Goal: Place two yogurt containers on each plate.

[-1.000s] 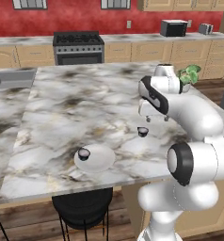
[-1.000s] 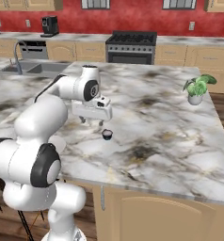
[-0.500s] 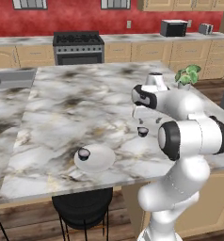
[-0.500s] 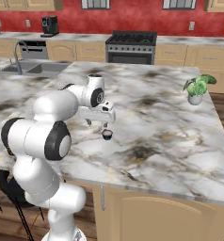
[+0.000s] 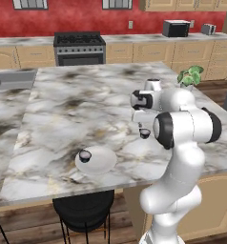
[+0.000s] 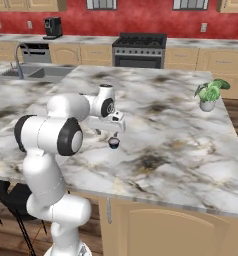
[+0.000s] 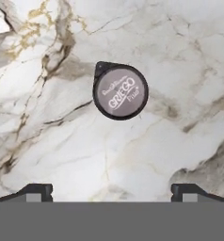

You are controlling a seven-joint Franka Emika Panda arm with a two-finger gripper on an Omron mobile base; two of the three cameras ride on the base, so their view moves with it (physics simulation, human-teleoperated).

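One yogurt container point(image 5: 85, 155) sits on the plate point(image 5: 103, 162); another point(image 7: 120, 91) on the counter point(image 5: 87, 109) beside it.

Grey-lidded dark yogurt cup point(image 7: 120, 91), white gold-veined marble counter point(image 7: 180, 56), seemingly.

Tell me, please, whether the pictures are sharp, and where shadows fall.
Hand view: the yogurt cup lid is sharp enough to read, with no visible shadow at its edge. Left base view: the plate looks slightly soft. Right base view: even light, no glare on the counter.
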